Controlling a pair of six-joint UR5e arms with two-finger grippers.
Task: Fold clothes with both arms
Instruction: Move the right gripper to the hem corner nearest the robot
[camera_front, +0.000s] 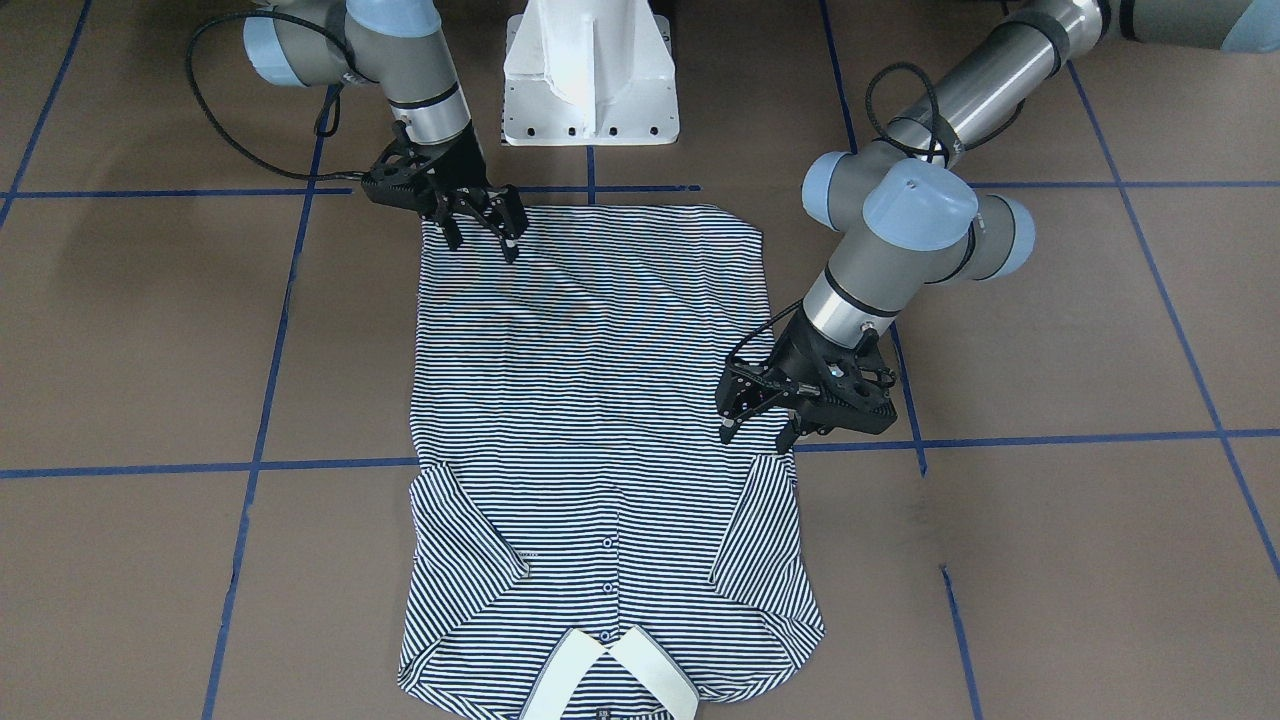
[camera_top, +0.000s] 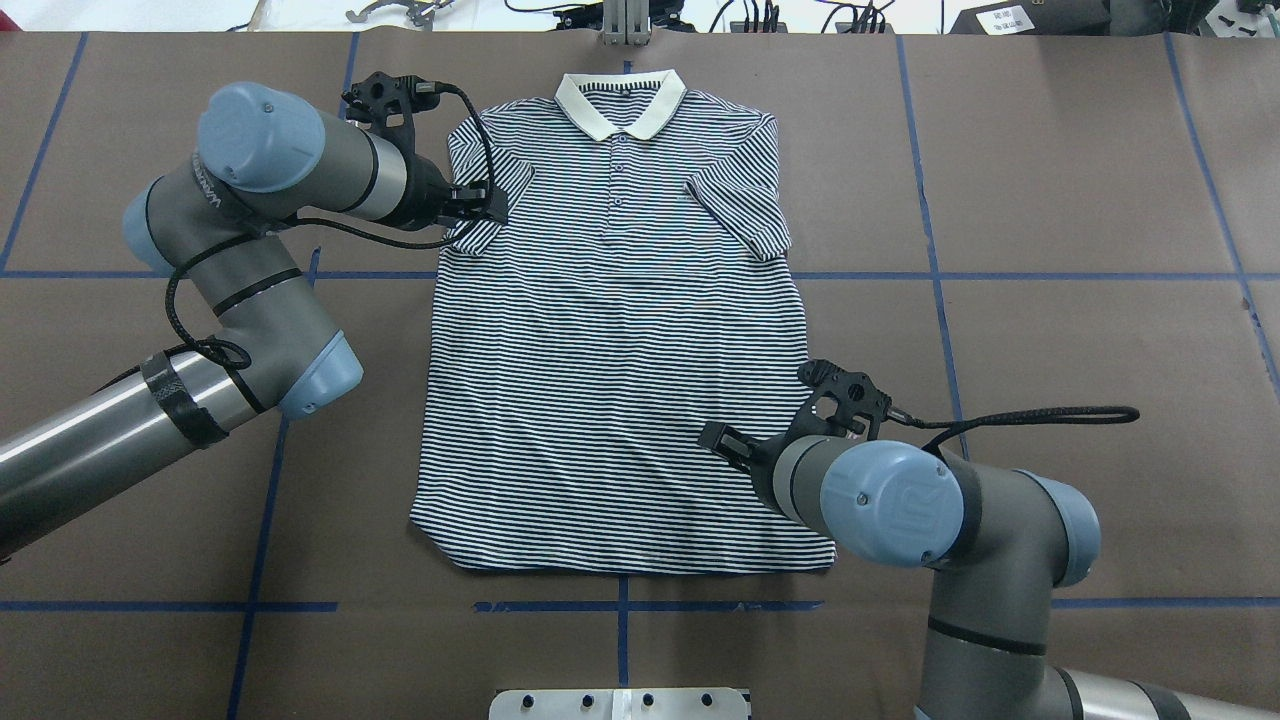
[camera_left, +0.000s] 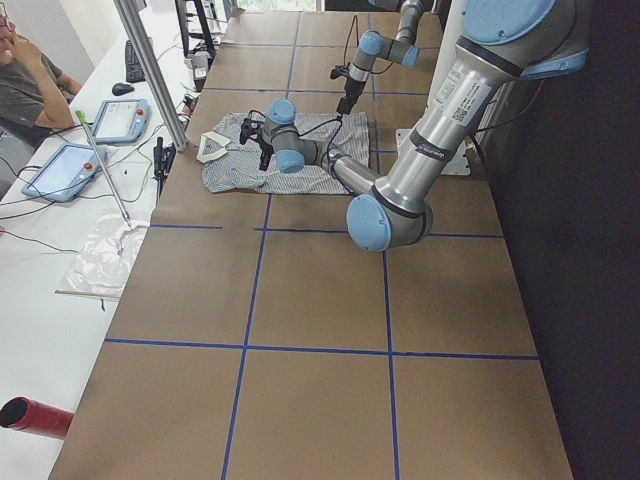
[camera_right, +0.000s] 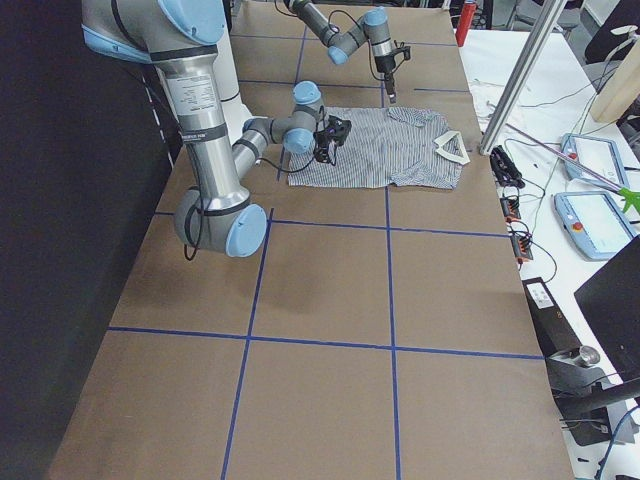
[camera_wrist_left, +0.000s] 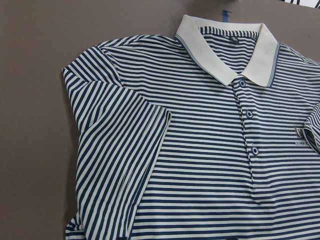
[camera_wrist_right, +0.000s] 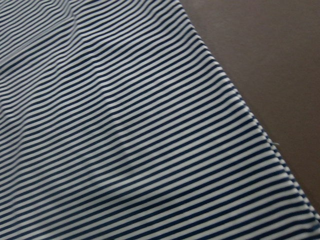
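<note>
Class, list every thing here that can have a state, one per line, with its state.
polo shirt: spread flat, front up, sleeves folded in.
collar: turned down.
left gripper: open, empty, at the shirt's side edge.
right gripper: open, empty, at the hem corner.

The left arm (camera_top: 250, 300) reaches along the shirt's (camera_top: 620, 350) left side, bends sharply at the elbow and turns in toward the left sleeve. The left gripper (camera_front: 757, 438) hangs tilted downward at the shirt's edge just below that sleeve, its two fingers spread apart with nothing between them. The right arm (camera_top: 900, 500) comes in by the shirt's right hem corner and folds back over it. The right gripper (camera_front: 482, 245) points down at the fabric just inside that corner, its jaws likewise apart. Whether either gripper's fingertips touch the shirt cannot be told.
</note>
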